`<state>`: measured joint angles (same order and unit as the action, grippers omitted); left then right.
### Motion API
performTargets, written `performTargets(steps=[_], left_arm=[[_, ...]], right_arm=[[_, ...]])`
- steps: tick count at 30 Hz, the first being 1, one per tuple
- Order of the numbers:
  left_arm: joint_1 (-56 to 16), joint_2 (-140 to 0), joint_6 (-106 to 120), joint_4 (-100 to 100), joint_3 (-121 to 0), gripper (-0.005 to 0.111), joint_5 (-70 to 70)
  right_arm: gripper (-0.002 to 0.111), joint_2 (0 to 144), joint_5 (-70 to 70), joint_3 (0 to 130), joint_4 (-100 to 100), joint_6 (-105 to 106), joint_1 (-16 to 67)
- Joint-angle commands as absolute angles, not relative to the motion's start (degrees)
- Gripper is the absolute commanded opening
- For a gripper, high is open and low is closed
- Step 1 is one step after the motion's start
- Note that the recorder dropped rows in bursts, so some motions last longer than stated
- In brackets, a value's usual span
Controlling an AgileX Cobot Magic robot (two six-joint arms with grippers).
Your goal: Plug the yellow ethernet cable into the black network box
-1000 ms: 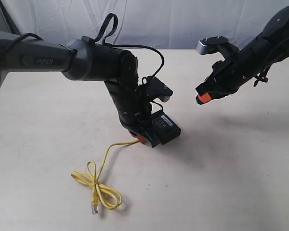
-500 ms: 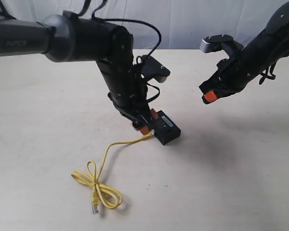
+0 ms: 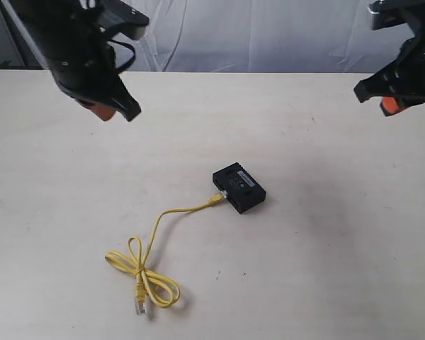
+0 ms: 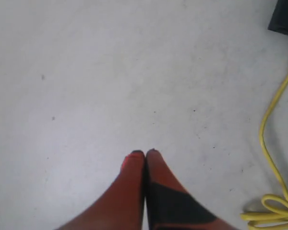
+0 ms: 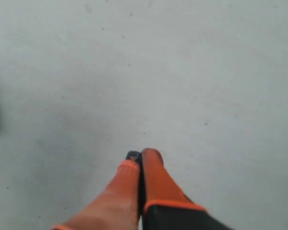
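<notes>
Well below both pairs of jaws, on the pale table [image 3: 326, 269], the black network box [image 3: 239, 188] lies flat with its pale label facing up. It sits between the two grippers and well apart from each. The yellow ethernet cable [image 3: 156, 230] meets the side of the box that faces the left gripper [image 3: 117, 113]. Its plug end [image 3: 216, 200] touches the box there, though whether it is fully seated is too small to tell. From the box the cord runs away from the right gripper [image 3: 391, 105] and ends in a loose tied loop [image 3: 145, 280], with the free clear plug [image 3: 139, 308] lying just beside the loop.

The left gripper hangs high above the table, its orange-tipped jaws pressed together on nothing; the left wrist view shows the fingertips [image 4: 134, 160] touching. Forward of those tips and well apart from them, a corner of the box [image 4: 285, 17] and a stretch of the yellow cord [image 4: 266, 143] show.

The right gripper also hangs in the air, its jaws together and empty, with only bare table surface beyond the fingertips [image 5: 151, 158].
</notes>
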<state>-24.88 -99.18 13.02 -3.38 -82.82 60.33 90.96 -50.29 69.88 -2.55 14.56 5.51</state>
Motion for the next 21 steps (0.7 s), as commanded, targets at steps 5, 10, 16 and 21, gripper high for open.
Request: performTargets(steps=[5, 10, 16, 21], left_arm=[[-21.83, -81.69, 8.91, -3.13, -66.49, 0.000, 46.66], [-21.83, -70.10, 7.70, -2.85, -55.54, 0.000, 37.67], [-21.83, -57.18, 6.03, -2.57, -44.30, 0.000, 27.07], [-21.83, -47.17, 6.03, 0.00, -37.21, 0.000, 20.46]], right_arm=[[-0.001, 72.69, -40.02, 58.68, 2.47, 7.75, 5.19], [-0.001, 60.34, -32.52, 52.27, 2.20, 6.17, 5.19], [-0.001, 46.22, -23.13, 42.54, 1.56, 4.20, 5.19], [-0.001, 35.67, -15.57, 34.06, 0.93, 4.20, 5.19]])
